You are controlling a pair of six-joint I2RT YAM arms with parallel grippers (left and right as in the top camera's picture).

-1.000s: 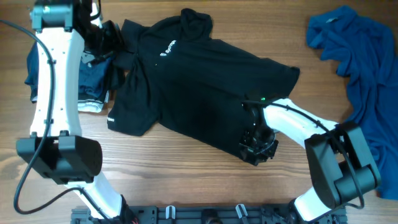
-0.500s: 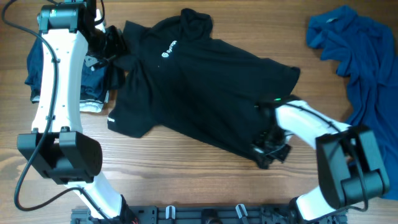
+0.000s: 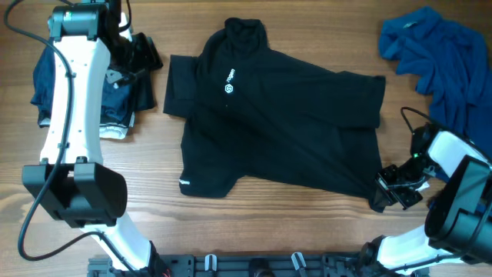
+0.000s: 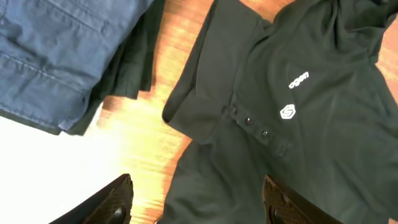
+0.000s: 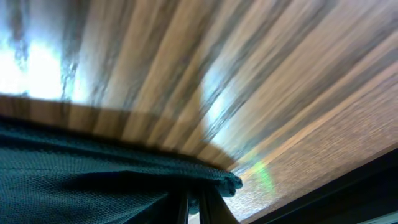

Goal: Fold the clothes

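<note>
The wooden tabletop (image 3: 254,231) carries everything; the black shirt (image 3: 284,138) is spread flat over its middle, front up, collar toward the left edge and hem toward the right edge, with both short sleeves lying toward the far and near edges; the cloth is a little skewed, the near side edge running slantwise down toward the near right corner. A bright blue garment (image 3: 446,61) lies crumpled in the far right corner, apart from the black shirt. A folded pile of dark blue clothes (image 3: 115,96) sits by the left edge toward the far side, partly hidden under the left arm (image 3: 69,108), with bare wood between it and the shirt's collar. The right arm (image 3: 461,165) reaches in low from the right edge; the right pincer (image 3: 396,191) is clamped together on the hem corner of the black shirt near the near right corner, and the wrist view shows the hem edge running into its closed tips just above the wood. The left pincer (image 4: 198,186) hangs with its fingers well apart and nothing between them, above the sleeve and button placket. A small white logo (image 4: 288,112) marks the chest.
</note>
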